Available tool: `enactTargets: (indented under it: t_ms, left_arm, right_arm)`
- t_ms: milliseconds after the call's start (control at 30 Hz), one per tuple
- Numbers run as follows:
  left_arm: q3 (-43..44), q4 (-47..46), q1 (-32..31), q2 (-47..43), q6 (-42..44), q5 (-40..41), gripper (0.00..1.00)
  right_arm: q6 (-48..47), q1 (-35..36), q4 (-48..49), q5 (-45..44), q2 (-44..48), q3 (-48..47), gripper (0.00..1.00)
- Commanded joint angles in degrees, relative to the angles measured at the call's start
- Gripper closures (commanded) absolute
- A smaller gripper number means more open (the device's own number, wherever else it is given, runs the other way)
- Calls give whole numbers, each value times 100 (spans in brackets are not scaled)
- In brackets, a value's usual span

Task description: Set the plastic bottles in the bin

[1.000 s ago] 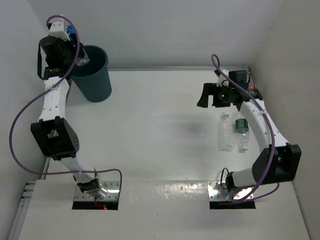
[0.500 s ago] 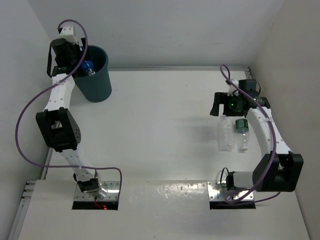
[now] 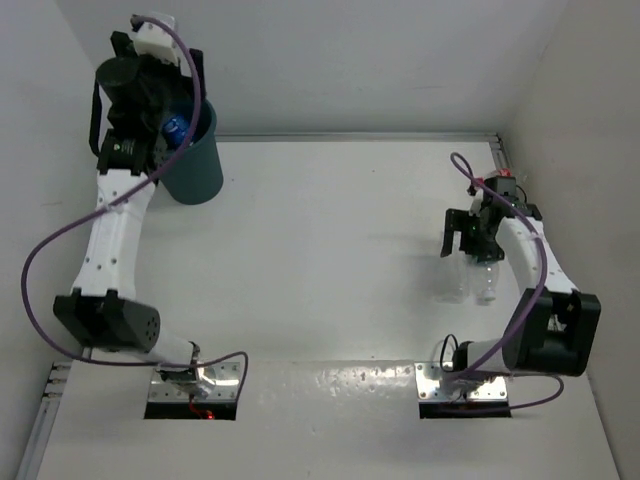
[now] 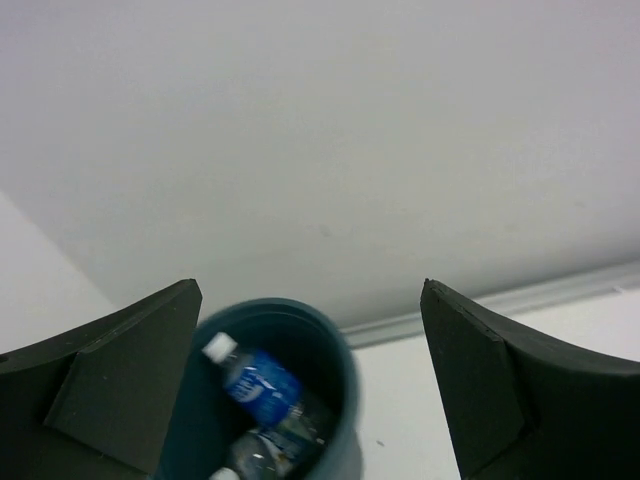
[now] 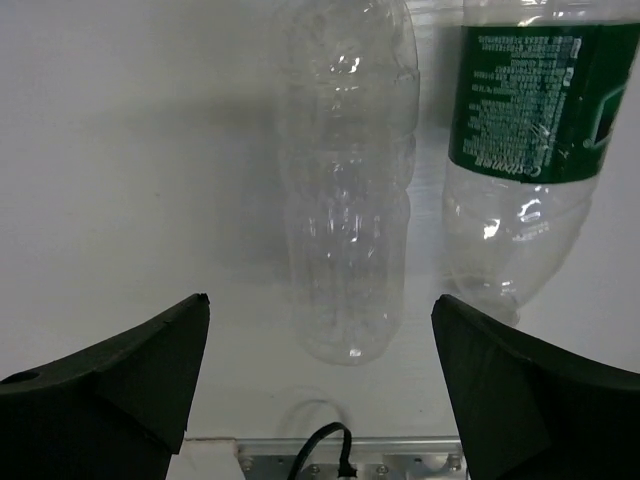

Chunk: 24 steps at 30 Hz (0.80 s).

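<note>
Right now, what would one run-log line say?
left fingers: open above bin | bin: blue-label bottle inside | right fingers: open, facing unlabelled bottle | green-label bottle: on table beside it

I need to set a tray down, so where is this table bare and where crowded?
Bare: the wide middle of the table, between the bin at far left and the clear bottle at right. Crowded: the right side, where it lies beside the green-label bottle under the right gripper.
</note>
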State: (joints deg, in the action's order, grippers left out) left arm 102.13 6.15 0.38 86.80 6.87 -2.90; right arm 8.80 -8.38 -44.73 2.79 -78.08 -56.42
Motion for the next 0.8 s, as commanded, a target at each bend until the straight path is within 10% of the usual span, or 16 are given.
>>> enactTargets:
  t_ms: [0,500,767]
  left_arm:
    - [-814,-35,-433,-593,209,227,1]
    - [-1379,193,-1234,-1131,263,1089,1]
    - [-1670,193,-444,-1263,-1010,-1435,1]
  right_arm:
    - [77,-93,421,-147,-547,-52,10]
    - [-71,117,764,-6,-2755,-1222,17]
    - [69,477,633,327,-2844,-1511,61]
